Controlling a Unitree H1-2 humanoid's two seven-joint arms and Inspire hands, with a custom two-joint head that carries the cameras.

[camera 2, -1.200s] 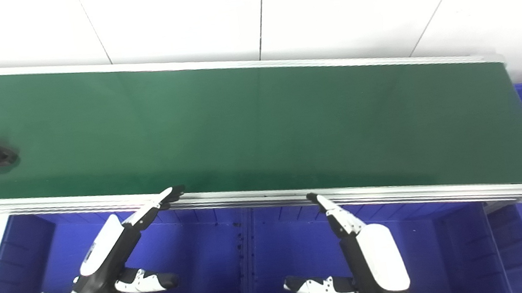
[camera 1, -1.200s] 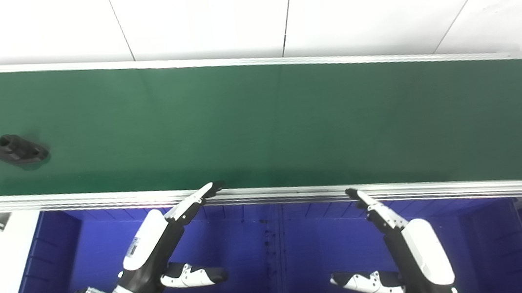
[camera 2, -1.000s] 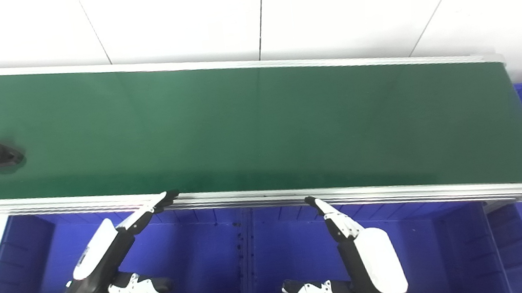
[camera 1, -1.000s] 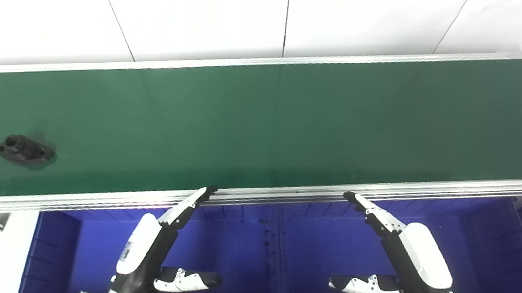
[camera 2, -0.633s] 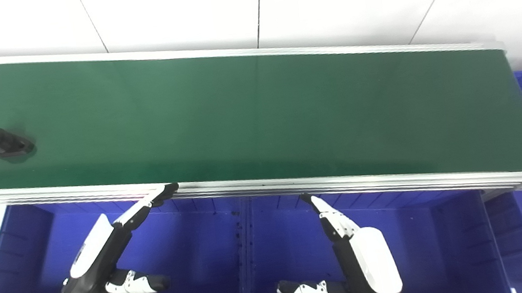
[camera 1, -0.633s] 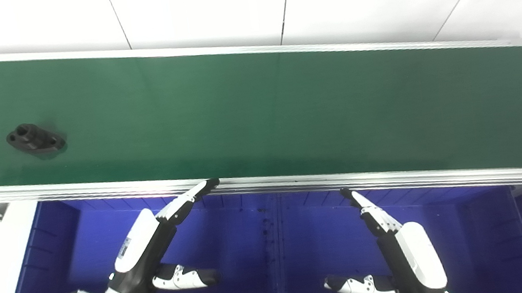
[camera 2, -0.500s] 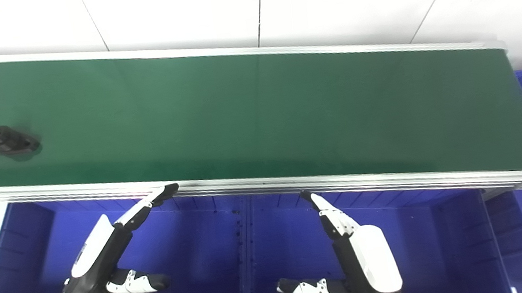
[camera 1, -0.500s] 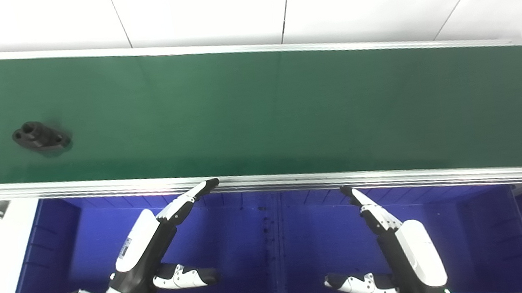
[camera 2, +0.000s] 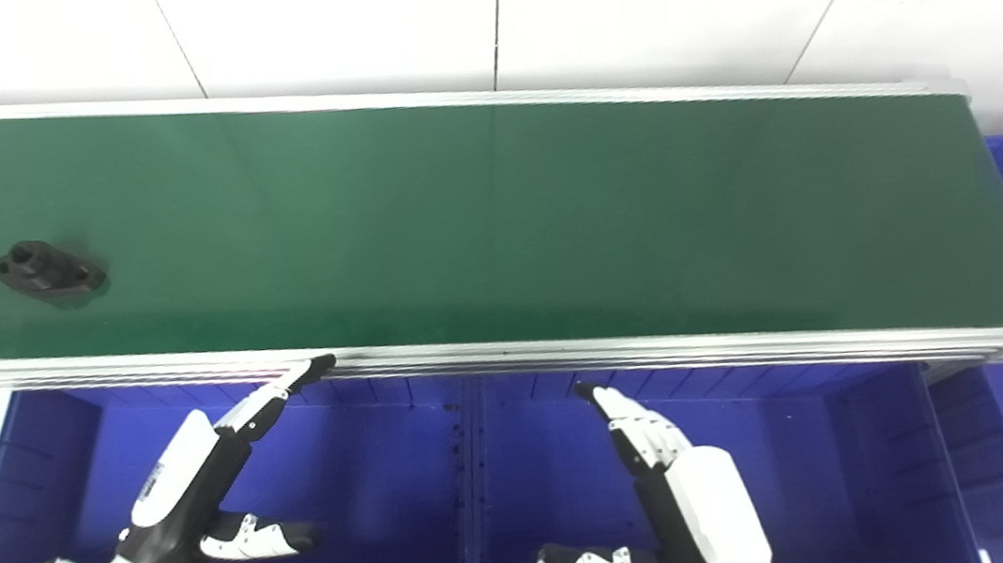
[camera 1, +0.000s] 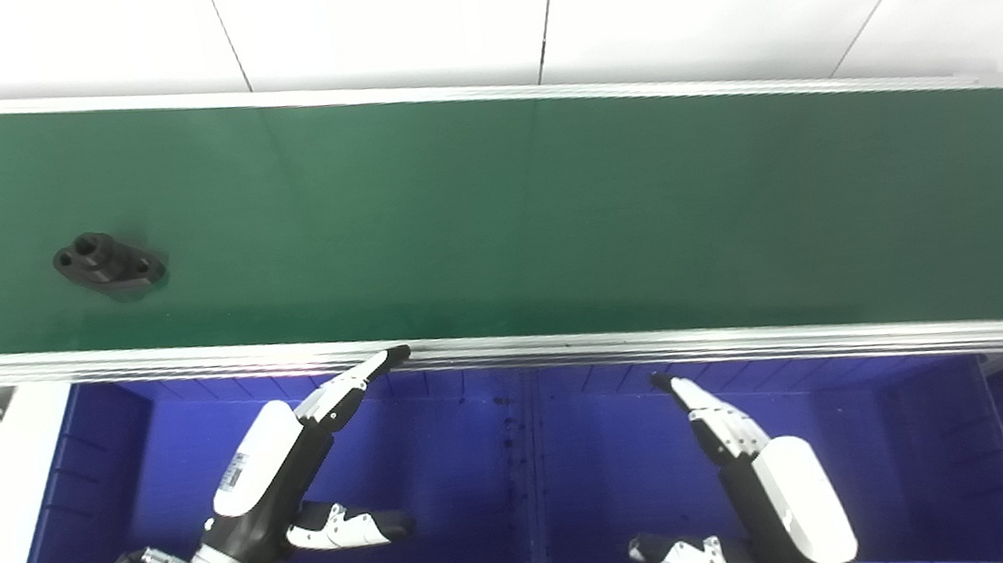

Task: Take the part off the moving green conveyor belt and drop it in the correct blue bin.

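Left hand (camera 1: 282, 467) hangs empty over the left blue bin (camera 1: 103, 516), fingers straight and spread from the thumb, tips at the belt's near rail. Right hand (camera 1: 770, 487) waits likewise unclenched and holding nothing over the middle blue bin (camera 1: 919, 461). Up and well to the left of the left hand, the black part (camera 1: 109, 265) lies on the green conveyor belt (camera 1: 550, 210), near its front edge, long axis running roughly along the belt. I judge the left hand clearly the nearer. A small label on the left hand's back is too small to read.
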